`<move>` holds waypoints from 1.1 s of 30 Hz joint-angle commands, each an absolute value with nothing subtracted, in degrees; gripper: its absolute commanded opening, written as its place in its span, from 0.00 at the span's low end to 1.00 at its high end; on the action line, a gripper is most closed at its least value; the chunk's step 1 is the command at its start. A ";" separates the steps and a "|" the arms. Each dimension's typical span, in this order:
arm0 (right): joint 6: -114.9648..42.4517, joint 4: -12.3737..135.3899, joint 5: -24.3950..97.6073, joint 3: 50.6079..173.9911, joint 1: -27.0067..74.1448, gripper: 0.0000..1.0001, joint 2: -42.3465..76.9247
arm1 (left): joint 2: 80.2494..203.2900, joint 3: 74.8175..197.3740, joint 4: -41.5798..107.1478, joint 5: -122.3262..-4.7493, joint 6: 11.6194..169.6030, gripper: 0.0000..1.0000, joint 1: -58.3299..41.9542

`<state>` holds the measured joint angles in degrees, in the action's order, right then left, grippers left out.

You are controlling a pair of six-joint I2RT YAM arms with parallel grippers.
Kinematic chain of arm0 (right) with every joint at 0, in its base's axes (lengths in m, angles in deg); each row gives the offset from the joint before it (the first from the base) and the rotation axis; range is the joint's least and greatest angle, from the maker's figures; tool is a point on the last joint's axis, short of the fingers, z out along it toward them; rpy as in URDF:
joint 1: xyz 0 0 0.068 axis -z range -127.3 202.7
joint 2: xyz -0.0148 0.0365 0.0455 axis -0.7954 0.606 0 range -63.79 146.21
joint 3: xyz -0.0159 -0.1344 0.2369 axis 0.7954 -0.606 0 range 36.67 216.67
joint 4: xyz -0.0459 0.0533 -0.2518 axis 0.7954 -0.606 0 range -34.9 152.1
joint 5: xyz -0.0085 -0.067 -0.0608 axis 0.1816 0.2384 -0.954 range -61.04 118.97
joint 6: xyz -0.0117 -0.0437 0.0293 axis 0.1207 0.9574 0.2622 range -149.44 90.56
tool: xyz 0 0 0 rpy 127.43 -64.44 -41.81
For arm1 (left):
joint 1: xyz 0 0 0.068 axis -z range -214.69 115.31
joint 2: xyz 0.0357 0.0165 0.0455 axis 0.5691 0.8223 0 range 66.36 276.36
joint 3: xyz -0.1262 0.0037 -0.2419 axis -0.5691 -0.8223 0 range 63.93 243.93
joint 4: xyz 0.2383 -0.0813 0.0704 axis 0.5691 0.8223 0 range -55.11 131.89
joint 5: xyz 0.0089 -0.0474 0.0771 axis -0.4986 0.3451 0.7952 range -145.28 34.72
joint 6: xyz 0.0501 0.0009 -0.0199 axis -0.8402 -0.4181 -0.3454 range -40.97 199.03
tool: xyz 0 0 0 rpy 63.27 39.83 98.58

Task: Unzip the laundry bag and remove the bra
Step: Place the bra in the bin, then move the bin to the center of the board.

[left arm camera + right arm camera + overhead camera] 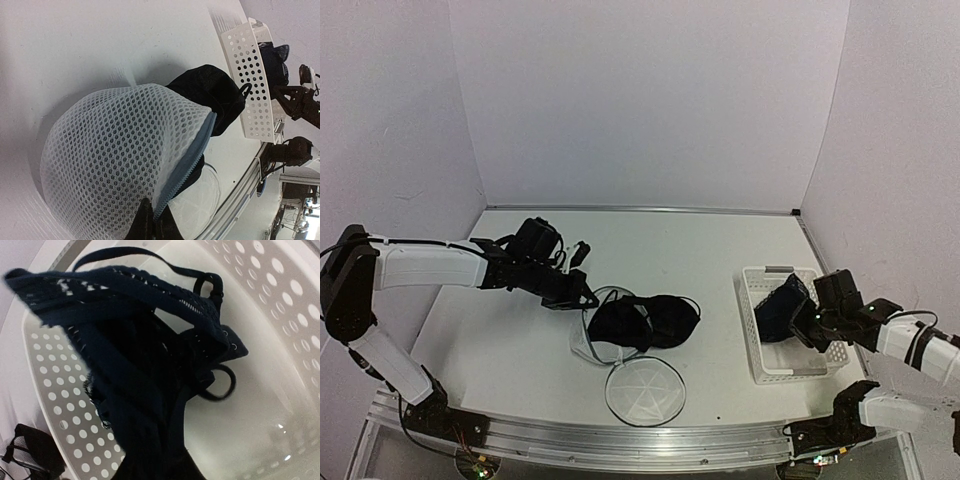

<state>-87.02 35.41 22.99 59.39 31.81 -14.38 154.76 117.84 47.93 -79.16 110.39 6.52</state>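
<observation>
Mesh of the bag (pixel 120 150) bunches at table centre, its grey zip (pixel 187 160) parted. Our left gripper (pixel 149 226) is closed on that zip edge, we judge to hold the mouth wide so the contents can slide free. The bra (pixel 645 320) lies half out, spilling right, with the lid (pixel 645 392) flat just near of it. Our right gripper (pixel 810 322) hangs at the basket (pixel 770 372) against a navy lace garment (pixel 140 390); fabric hides its fingers, so we cannot tell its grip.
</observation>
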 commanded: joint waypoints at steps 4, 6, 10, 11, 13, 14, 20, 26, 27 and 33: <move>-89.16 37.75 22.19 59.43 32.15 0.34 -17.15 | 154.47 119.68 47.37 -79.27 109.09 0.00 6.71; -88.93 36.67 22.22 60.03 32.20 0.36 -18.06 | 154.36 119.66 47.36 -79.20 109.05 0.00 6.71; -87.36 33.26 22.15 63.10 32.18 0.43 -19.66 | 154.42 119.83 47.36 -79.26 109.00 0.00 6.71; -86.91 32.13 21.66 64.17 32.16 0.45 -20.15 | 154.51 119.92 47.32 -79.22 109.00 0.00 6.70; -85.82 29.84 20.41 66.50 32.15 0.49 -21.28 | 154.56 120.00 47.32 -79.35 109.00 0.00 6.72; -85.26 28.81 19.82 67.72 32.20 0.51 -21.79 | 154.67 120.01 47.30 -79.28 108.96 0.00 6.71; -81.57 25.81 19.05 74.10 32.20 0.54 -22.20 | 154.69 120.26 47.15 -79.44 108.74 0.00 6.73; -73.84 27.34 25.68 78.04 32.17 0.55 -16.07 | 154.01 119.72 47.12 -79.11 108.56 0.00 6.71; -72.50 27.84 27.42 78.40 32.19 0.55 -14.42 | 153.99 119.66 47.21 -79.07 108.63 0.00 6.71; -65.57 31.68 36.33 79.32 31.73 0.55 -5.14 | 153.48 119.49 47.18 -78.95 108.91 0.00 6.71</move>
<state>-72.34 28.02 29.09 76.91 31.94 -8.83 154.76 117.84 47.93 -79.13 109.88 6.52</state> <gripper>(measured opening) 0.546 0.015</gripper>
